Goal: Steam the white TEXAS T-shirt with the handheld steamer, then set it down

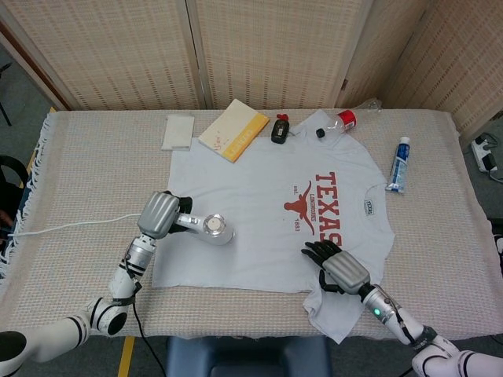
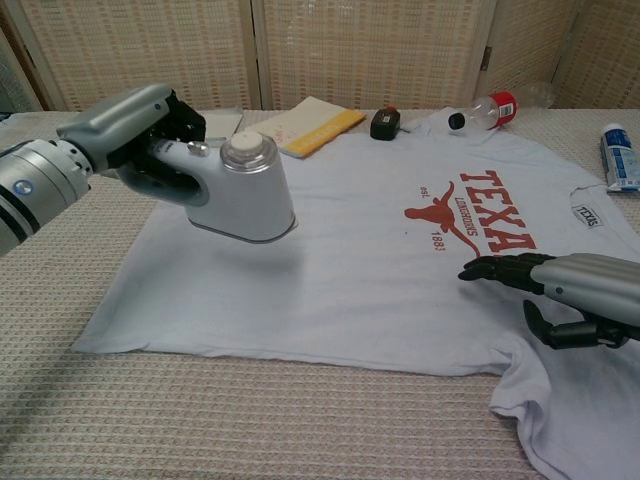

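A beige woven cloth (image 1: 94, 181) with a fringed left edge covers the table, and pale woven folding screens (image 1: 267, 47) stand behind it. The white TEXAS T-shirt (image 1: 259, 228) lies flat on the cloth, its red longhorn print facing up.

The left hand (image 2: 140, 130) grips the handle of the white handheld steamer (image 2: 240, 190), which hangs over the shirt's lower left part, its base facing down; in the chest view a shadow falls on the fabric beneath it. A white cord (image 1: 71, 228) trails from it to the table's left edge.

The right hand (image 1: 334, 263) holds nothing. Its dark fingers (image 2: 495, 268) are stretched forward and apart, low over the shirt near the sleeve; whether they touch the fabric cannot be told.

Along the far edge sit a white pad (image 1: 178, 130), a yellow-edged notebook (image 1: 233, 129), a small black device (image 1: 280, 129) and a clear bottle with a red band (image 1: 339, 121). A blue-and-white tube (image 1: 400, 163) lies just beside the shirt's collar side.
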Robot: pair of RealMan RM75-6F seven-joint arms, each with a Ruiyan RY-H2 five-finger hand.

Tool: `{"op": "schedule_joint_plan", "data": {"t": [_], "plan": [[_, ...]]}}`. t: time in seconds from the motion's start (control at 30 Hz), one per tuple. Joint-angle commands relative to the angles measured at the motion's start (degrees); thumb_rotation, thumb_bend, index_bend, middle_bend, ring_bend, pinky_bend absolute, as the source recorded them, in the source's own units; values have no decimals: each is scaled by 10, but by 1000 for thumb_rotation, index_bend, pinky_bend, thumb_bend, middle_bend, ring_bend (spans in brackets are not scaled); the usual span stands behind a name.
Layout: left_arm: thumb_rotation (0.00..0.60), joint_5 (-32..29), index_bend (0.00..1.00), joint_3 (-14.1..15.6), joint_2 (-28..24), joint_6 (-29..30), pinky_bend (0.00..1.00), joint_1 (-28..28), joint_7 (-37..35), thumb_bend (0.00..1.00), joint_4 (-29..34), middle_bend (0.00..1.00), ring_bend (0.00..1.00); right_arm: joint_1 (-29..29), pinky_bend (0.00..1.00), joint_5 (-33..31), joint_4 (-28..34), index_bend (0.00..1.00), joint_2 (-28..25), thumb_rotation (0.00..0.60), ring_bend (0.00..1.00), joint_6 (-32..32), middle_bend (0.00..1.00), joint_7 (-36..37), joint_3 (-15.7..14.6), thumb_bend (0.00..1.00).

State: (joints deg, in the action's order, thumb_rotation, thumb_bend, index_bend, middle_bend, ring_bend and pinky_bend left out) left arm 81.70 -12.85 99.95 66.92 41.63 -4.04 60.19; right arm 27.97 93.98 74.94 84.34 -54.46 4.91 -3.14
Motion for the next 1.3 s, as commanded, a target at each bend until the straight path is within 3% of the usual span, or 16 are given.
{"op": "schedule_joint_plan", "data": {"t": [0.03,0.13,0.47,0.67,1.07,1.3], "plan": [[600,-22,928,-9,51,-27,675,22,-9,315,-61,1000,925,1,0,-2,-8,0,6,167,0,2,0,2,-5,893],[600,-35,926,-20,82,-33,675,33,-14,315,-106,1000,924,2,0,-5,-15,0,11,170,0,3,0,4,-8,893],[600,-21,923,-3,152,-43,674,61,4,315,-229,1000,921,5,0,-10,-28,0,24,170,0,5,0,4,-18,892],[600,-28,925,-8,179,-45,675,69,-8,315,-310,1000,922,7,0,-14,-27,0,24,179,0,3,0,1,-20,895],[600,-75,920,-40,168,-94,675,61,-50,315,-454,1000,919,11,0,-20,-22,0,22,178,0,-1,0,5,-19,903],[600,-111,918,-72,137,-87,675,38,-114,315,-446,1000,919,13,0,-17,-19,0,19,179,0,-8,0,10,-21,906]]}}
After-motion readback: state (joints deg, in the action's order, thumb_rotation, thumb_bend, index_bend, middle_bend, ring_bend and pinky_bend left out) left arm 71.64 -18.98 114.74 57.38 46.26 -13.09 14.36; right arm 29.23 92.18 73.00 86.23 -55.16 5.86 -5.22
